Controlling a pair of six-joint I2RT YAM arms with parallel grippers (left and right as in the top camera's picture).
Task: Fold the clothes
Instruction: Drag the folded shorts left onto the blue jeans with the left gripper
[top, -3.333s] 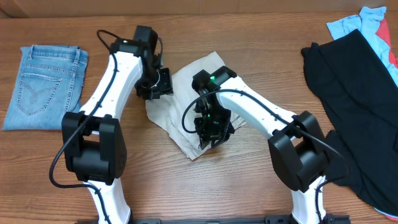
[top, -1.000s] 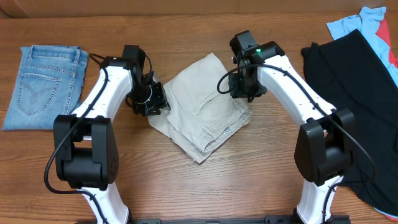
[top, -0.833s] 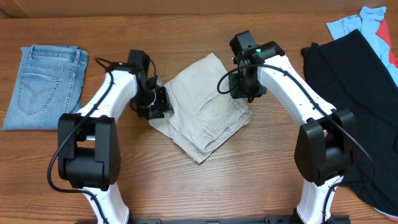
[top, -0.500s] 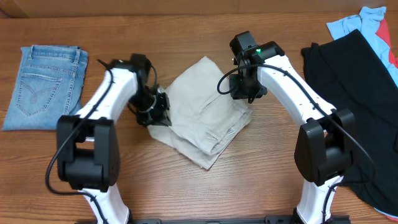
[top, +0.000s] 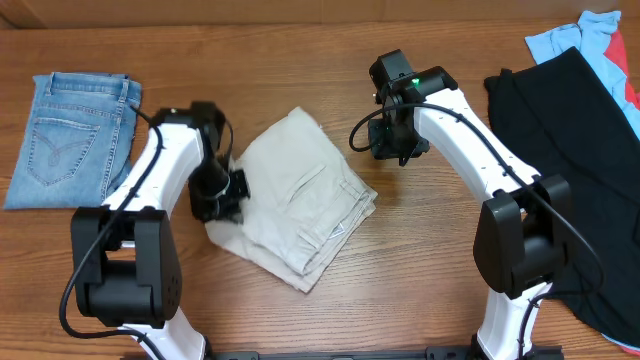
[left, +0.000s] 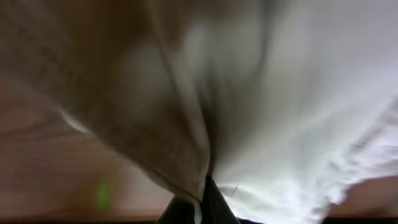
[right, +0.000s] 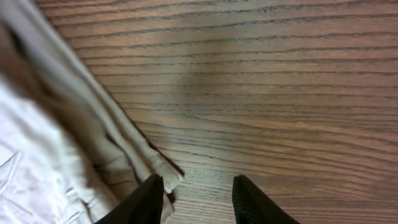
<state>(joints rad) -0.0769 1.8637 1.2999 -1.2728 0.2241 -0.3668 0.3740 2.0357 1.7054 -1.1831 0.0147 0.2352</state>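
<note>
Since half a second ago, our left claw (top: 226, 196) has dragged the shorts (top: 298, 196) toward our side. It looks clenched on their edge, we judge to square the bundle. Our right claw (right: 198, 190) hangs released over bare surface (right: 280, 93), with the hem just to its left, so the cloth can slide.

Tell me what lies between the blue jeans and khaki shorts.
Overhead view: the left arm over wooden table separates the blue jeans and khaki shorts; the left gripper meets the shorts' left edge.
</note>
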